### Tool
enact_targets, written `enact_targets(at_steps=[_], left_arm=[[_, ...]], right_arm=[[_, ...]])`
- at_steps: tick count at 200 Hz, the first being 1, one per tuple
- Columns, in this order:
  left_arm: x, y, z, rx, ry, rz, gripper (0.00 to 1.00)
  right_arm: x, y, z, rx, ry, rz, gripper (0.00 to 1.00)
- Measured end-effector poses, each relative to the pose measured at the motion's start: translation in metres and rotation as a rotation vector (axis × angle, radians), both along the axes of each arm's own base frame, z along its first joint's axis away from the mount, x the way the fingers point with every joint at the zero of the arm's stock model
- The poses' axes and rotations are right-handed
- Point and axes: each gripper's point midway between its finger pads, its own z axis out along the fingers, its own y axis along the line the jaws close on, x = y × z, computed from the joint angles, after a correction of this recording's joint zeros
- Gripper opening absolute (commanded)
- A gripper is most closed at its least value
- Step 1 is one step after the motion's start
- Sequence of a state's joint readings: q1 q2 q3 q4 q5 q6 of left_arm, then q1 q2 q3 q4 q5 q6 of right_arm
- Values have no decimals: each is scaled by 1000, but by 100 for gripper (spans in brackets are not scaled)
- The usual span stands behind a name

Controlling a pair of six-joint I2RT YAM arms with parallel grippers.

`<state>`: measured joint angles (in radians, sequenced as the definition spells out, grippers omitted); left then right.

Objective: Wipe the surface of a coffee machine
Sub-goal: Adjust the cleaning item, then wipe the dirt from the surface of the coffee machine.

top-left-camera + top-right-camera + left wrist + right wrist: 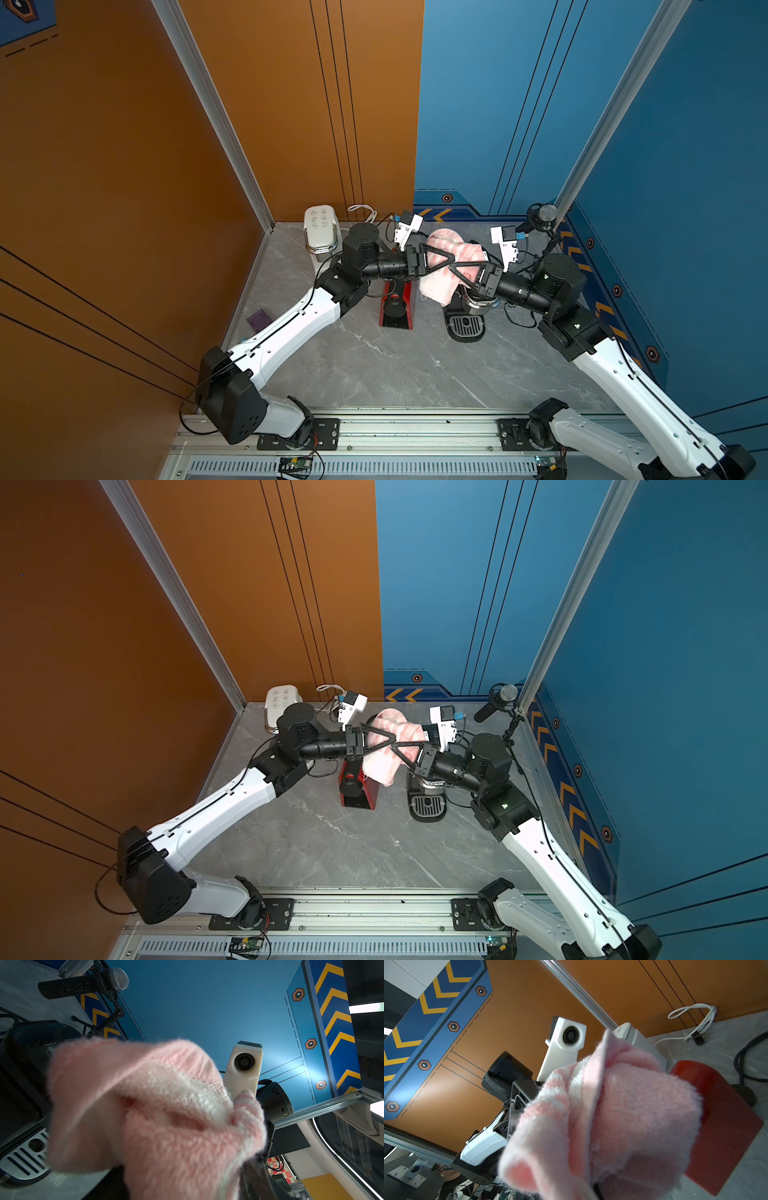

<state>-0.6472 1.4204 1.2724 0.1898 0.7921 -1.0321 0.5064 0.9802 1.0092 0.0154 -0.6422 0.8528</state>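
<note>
right end effector clenched on fluffy pink striped towel; left end effector unclear.

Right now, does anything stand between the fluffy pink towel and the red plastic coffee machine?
Nothing visible does. The fluffy pink towel, in the right gripper, hangs near the red plastic coffee machine; nothing shows between them.
</note>
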Motion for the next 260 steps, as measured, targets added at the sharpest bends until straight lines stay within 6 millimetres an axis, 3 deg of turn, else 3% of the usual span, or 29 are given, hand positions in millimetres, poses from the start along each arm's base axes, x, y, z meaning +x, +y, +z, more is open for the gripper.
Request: enact_targets(at_steps=[22, 31, 52, 74, 102, 124, 147, 163, 186, 207, 260], left_arm=[[4, -5, -4, 7, 16, 6, 85], [6, -5, -6, 9, 22, 17, 100], [18, 3, -6, 11, 27, 58, 99], [39, 25, -6, 18, 18, 148, 99], [60, 48, -16, 109, -30, 273, 100], [53, 27, -23, 239, -111, 283, 97], [39, -10, -30, 350, -224, 248, 94], [37, -34, -52, 463, -285, 233, 92], [41, -59, -95, 656, -368, 238, 93], [42, -61, -135, 829, -419, 256, 94], [57, -56, -125, 941, -561, 387, 93]], right_arm=[[4, 8, -10, -18, 25, 9, 0], [6, 7, -13, -27, 29, -5, 0], [10, -1, -19, -61, 36, -57, 0], [8, -19, -33, -142, 57, -155, 0], [-9, -57, -47, -256, 65, -312, 0], [-29, -80, -72, -325, 60, -390, 0], [-49, -87, -127, -448, 78, -408, 0], [-56, -90, -160, -543, 77, -413, 0], [-56, -92, -188, -621, 59, -442, 0], [-52, -96, -206, -660, 45, -483, 0], [-40, -118, -217, -658, 8, -633, 0]])
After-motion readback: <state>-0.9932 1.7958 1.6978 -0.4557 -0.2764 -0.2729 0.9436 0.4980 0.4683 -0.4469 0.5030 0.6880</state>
